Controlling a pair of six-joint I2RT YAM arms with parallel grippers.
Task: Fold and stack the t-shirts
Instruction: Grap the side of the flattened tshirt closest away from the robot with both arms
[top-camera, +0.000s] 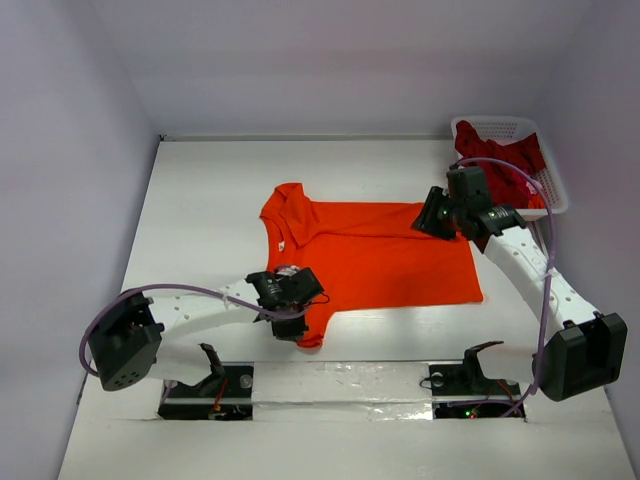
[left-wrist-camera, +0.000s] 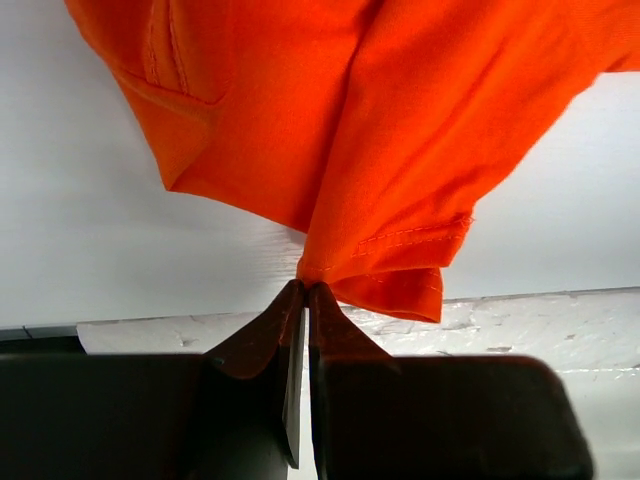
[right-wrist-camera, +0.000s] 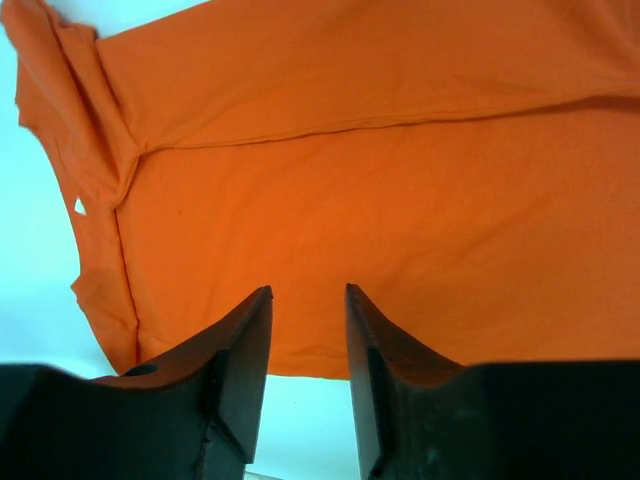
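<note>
The white table (top-camera: 200, 200) carries everything, and the orange t-shirt (top-camera: 380, 255) lies spread across its middle. The collar is turned to the left side of the top view and the bottom hem to the right.

Past the far right corner of the orange t-shirt, close beside it, stands a white lattice basket (top-camera: 556, 198). A heap of dark red t-shirts (top-camera: 500, 165) fills the basket, and some of that cloth hangs over the side that faces the orange t-shirt. How many are in the heap cannot be told.

The right end effector (right-wrist-camera: 308, 290) is at the far right corner of the orange t-shirt, close to its hem. Its jaws stand a narrow way apart with nothing between them. The cloth shows under the gap, and the tips do not touch it.

The left end effector (left-wrist-camera: 305, 285) is at the near left sleeve of the orange t-shirt. Its jaws are pinched together on a bunch of that cloth just beside the stitched sleeve hem, which is lifted off the table.
</note>
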